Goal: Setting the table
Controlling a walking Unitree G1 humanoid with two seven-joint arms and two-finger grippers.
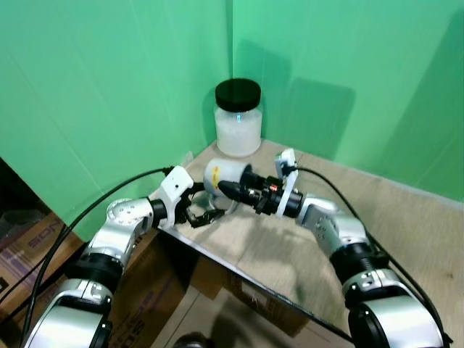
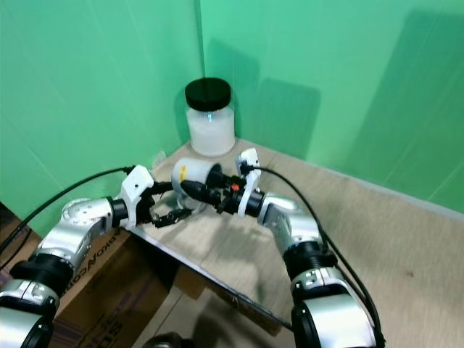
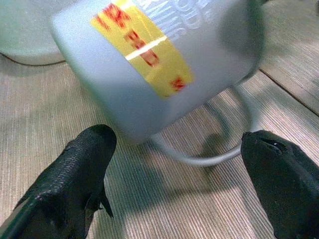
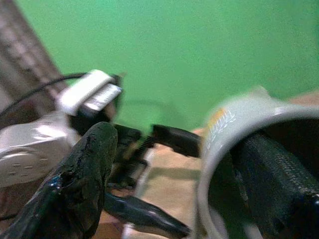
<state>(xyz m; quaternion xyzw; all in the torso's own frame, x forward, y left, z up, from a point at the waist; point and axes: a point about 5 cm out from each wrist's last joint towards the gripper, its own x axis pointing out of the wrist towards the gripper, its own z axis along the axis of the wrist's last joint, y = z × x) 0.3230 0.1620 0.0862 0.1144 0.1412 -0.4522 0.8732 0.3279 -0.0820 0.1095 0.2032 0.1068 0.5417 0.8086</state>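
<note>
The mug (image 1: 217,176) sits tipped on its side near the back corner of the table (image 1: 406,239), just in front of the jar (image 1: 238,117) with the black lid. It is white, with a yellow label and a thin handle hanging toward the tabletop. The right gripper (image 1: 230,190) has it: one black finger (image 4: 279,174) reaches inside the mouth, the other (image 4: 82,184) stays well outside, so the fingers look spread rather than pinched on the wall. The left gripper (image 1: 199,210) waits just beside the mug at the table's edge, its fingers (image 3: 75,184) parted wide on either side of the handle, touching nothing.

This looks like the pick-up step, or perhaps a handover between arms. Next, I'd guess, one gripper must close firmly on the rim or handle, then turn the mug upright before placing it. A cardboard box (image 1: 29,239) stands below the table.
</note>
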